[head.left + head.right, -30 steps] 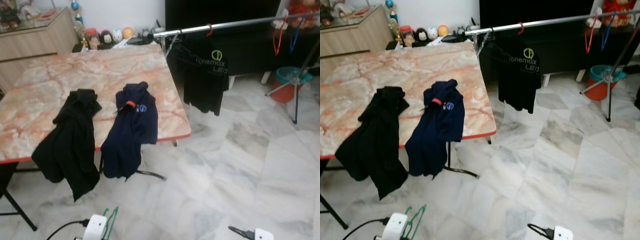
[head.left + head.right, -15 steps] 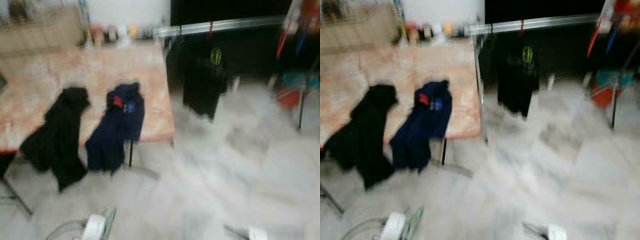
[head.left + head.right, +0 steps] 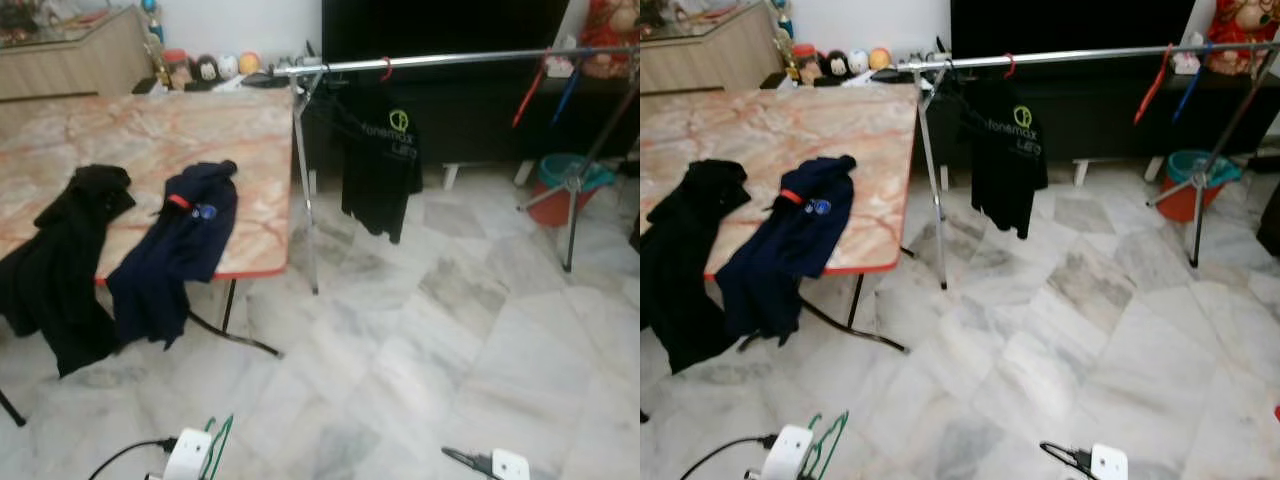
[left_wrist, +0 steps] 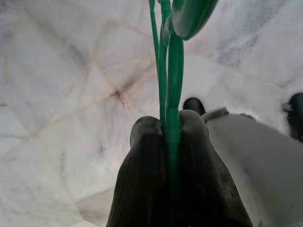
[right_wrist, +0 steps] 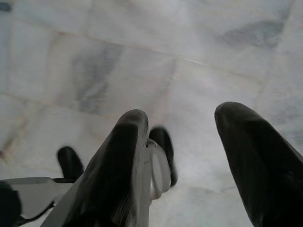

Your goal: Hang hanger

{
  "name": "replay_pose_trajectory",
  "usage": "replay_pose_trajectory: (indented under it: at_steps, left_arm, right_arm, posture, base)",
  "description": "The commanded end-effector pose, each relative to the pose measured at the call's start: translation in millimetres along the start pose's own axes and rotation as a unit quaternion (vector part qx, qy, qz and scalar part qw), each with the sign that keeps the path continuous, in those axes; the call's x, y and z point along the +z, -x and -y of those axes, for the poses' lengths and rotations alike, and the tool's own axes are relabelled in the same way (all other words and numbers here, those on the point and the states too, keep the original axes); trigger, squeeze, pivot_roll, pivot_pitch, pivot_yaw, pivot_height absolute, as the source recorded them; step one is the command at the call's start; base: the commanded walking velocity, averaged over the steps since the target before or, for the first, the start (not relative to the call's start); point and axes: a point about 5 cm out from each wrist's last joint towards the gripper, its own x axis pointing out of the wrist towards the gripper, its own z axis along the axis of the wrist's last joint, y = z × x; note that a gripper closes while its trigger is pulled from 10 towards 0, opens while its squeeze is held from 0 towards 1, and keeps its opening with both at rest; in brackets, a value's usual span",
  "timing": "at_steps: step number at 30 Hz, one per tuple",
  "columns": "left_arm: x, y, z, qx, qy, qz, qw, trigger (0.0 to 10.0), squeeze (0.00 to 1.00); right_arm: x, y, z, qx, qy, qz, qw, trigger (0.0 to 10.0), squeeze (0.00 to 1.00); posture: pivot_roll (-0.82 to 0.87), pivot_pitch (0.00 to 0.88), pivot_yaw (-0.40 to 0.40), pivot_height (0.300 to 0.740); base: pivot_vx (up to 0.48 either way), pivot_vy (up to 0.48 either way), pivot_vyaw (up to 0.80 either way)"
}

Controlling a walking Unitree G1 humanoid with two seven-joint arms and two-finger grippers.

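Spanning the marble floor (image 3: pixel 480 330), a clothes rail (image 3: pixel 460 60) adjoins the table (image 3: pixel 150 140).

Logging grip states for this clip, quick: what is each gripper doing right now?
Left gripper: shut on the green hanger, held low above the floor.
Right gripper: open, holding nothing, hanging low over the floor.

The camera has swung to the robot's right, so the table (image 3: pixel 250 190) sits further left and more of the clothes rail (image 3: pixel 470 60) and marble floor (image 3: pixel 450 350) shows.
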Motion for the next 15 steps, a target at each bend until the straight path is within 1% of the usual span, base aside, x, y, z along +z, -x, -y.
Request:
replay_pose_trajectory:
  at_steps: [1,15]
  left_arm:
    - [-0.7,-0.6,4.2,-0.006,0.0,-0.004,1.0,10.0,0.0]
    - [0.7,-1.5,8.6,-0.009,0.004,-0.005,1.0,10.0,0.0]
  right_arm:
    - [0.5,0.2,4.3,-0.005,-0.002,-0.001,1.0,10.0,0.0]
    - [4.6,-0.6,1.0,0.005,0.006,0.002,1.0,10.0,0.0]
  posture:
    - [0.0,0.0,0.045,0.74]
    - [0.01,0.0,0.045,0.74]
  base:
    - [0.0,-0.394,0.0]
    - [0.0,-0.398,0.0]
